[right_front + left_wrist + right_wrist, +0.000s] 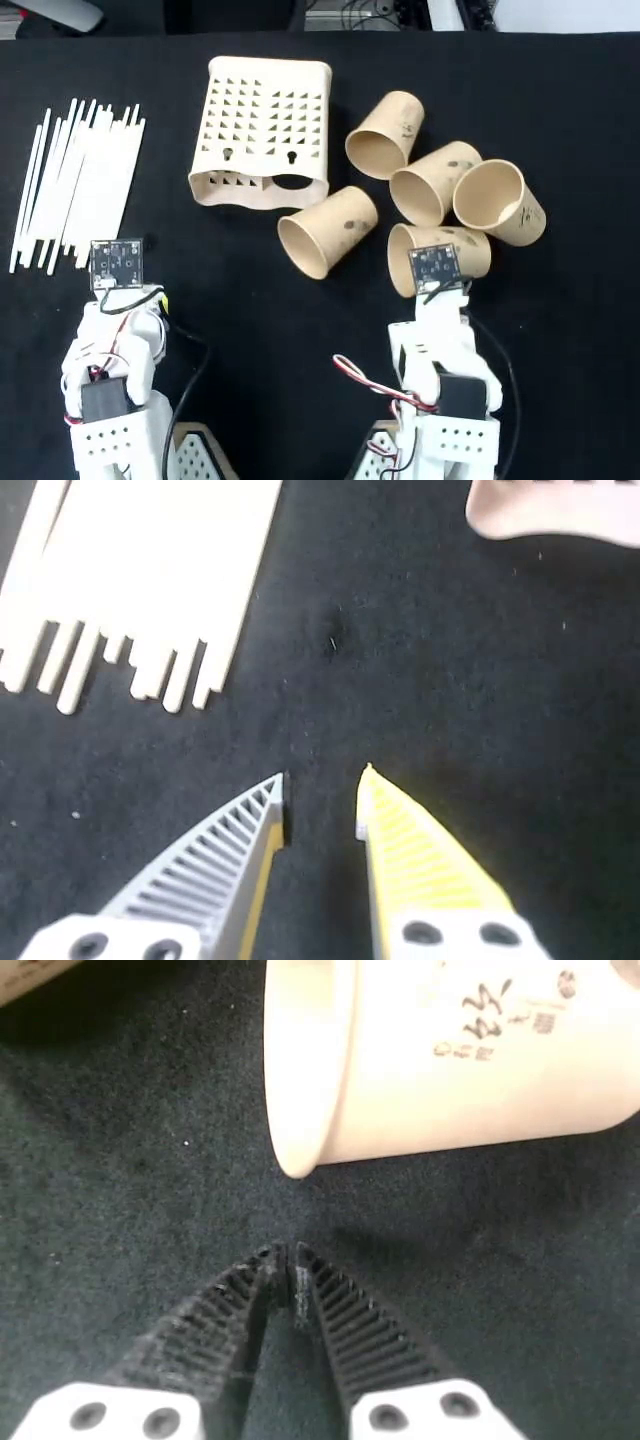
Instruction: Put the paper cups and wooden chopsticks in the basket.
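The right claw hovers low over the black table, its two toothed fingers drawn together at the tips, with nothing between them. Just ahead of it, apart from the tips, lies the nearest paper cup on its side. The cup's long axis runs across the claw's line of reach. From the high view its mouth faces the left arm's side and its base points away from that arm. The coming move seems to turn on this relation. Closed and aimed at the cup's wall near the rim, the claw would likely have to part its fingers and line up with the rim or straddle the body before it can grip. Four more cups lie beyond this one, farther ahead of the right claw, all tipped over.

The left claw holds nothing; its fingers stand a narrow gap apart above bare table. The wooden chopsticks lie ahead of it and to its outer side. Their long axes run roughly along its reach, near ends toward it. The basket lies ahead and to its inner side, between the two arms' lines of reach and nearer the left arm.
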`<move>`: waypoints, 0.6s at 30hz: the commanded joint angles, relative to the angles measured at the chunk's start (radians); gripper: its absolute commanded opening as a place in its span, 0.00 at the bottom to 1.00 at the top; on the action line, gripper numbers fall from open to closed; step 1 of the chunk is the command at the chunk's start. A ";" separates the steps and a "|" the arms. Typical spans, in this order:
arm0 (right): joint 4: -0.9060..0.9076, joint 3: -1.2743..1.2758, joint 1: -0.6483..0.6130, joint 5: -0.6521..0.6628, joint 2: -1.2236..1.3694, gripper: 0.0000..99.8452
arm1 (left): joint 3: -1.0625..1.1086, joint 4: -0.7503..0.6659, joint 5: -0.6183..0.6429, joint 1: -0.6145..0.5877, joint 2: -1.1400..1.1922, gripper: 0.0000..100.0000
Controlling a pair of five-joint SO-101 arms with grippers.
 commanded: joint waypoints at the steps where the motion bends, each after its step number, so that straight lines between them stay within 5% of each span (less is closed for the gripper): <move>1: 0.008 0.001 -0.006 0.003 -0.068 0.01 | 0.016 0.005 0.000 0.001 -0.005 0.03; 18: 0.008 0.001 -0.012 -0.005 -0.070 0.02 | 0.016 0.071 -0.104 0.016 -0.005 0.05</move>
